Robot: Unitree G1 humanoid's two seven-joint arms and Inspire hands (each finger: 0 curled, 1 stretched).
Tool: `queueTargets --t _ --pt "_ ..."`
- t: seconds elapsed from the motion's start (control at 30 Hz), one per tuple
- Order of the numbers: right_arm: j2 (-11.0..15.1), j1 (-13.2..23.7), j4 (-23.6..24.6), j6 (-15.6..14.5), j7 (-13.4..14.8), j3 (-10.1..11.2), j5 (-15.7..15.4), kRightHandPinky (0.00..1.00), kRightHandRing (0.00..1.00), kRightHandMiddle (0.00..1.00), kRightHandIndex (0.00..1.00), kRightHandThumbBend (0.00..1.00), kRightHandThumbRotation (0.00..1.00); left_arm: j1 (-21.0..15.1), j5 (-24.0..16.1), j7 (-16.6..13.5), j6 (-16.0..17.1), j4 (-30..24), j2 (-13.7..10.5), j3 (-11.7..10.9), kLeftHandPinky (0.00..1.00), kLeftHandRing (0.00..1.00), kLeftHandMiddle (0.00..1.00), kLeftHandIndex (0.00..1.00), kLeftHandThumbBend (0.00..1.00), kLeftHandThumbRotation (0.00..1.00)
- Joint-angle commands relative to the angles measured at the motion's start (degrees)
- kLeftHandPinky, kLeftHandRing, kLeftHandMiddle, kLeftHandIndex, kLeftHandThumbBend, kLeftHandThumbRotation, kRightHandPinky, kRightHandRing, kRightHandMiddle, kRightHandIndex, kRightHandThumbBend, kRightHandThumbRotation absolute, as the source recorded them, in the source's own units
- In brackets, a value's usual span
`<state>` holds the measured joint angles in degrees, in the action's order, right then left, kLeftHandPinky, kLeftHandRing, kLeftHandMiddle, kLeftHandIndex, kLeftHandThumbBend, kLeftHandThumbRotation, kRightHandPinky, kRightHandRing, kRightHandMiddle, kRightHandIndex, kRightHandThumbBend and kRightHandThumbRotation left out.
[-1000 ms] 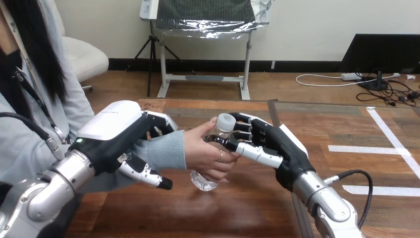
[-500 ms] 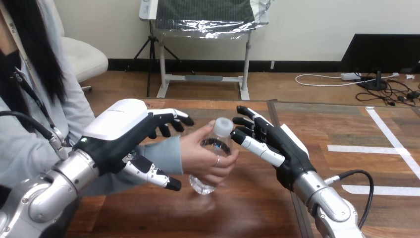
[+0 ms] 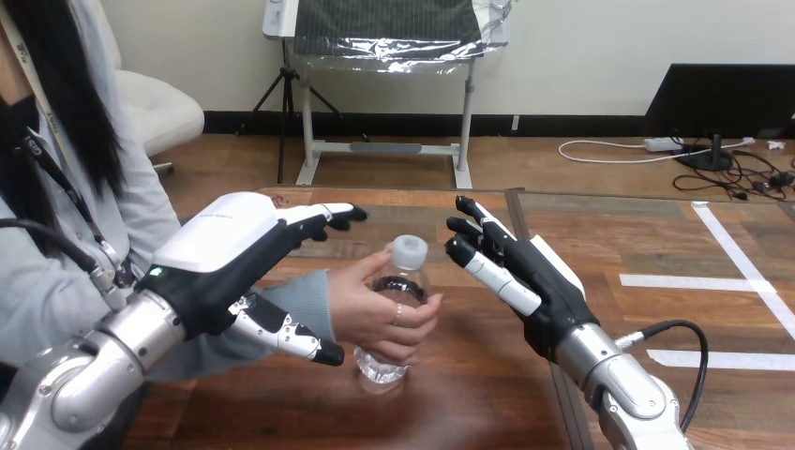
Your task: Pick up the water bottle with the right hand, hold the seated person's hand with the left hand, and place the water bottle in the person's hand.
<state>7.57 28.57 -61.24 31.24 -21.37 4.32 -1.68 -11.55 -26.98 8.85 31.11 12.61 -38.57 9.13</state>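
Note:
The clear water bottle [image 3: 394, 309] with a white cap stands upright in the person's hand [image 3: 375, 314], whose fingers wrap its middle just above the table. My right hand [image 3: 530, 277] is open to the right of the bottle, fingers straight and clear of it. My left hand [image 3: 230, 248] is open over the person's sleeve and wrist, fingers stretched above it and thumb below, not closed on it.
The wooden table [image 3: 450, 394] stretches ahead, with a seam [image 3: 517, 216] running down it under my right arm. White tape lines [image 3: 712, 281] mark the table top at the right. The person sits at the left side.
My right hand let go of the bottle and spread its fingers wider. My left hand's fingers straightened off the person's wrist. The person lowered the bottle toward the table and slightly left.

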Motion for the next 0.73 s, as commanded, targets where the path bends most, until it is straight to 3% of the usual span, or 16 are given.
queueTargets --t 0.0,0.4,0.7 --pt "1.54 3.97 -0.11 1.68 -0.3 0.11 0.55 1.0 1.0 0.96 1.0 1.0 0.76 -0.31 0.22 -0.62 -0.77 -3.29 -0.25 -2.23 0.84 0.88 0.91 0.93 1.0 0.35" --pt "1.94 3.56 -0.32 1.41 -0.9 0.07 0.58 1.0 1.0 0.97 1.0 1.0 0.83 1.5 -0.1 -0.59 -0.83 -4.04 -0.07 -2.64 0.89 0.96 0.99 0.99 1.0 0.38" --pt "2.19 3.13 -0.24 1.21 -1.79 0.27 1.08 1.0 1.0 0.97 1.0 1.0 0.87 3.0 -1.29 -1.57 -0.34 -4.12 -0.17 -2.66 0.92 0.99 1.0 1.0 1.0 0.49"
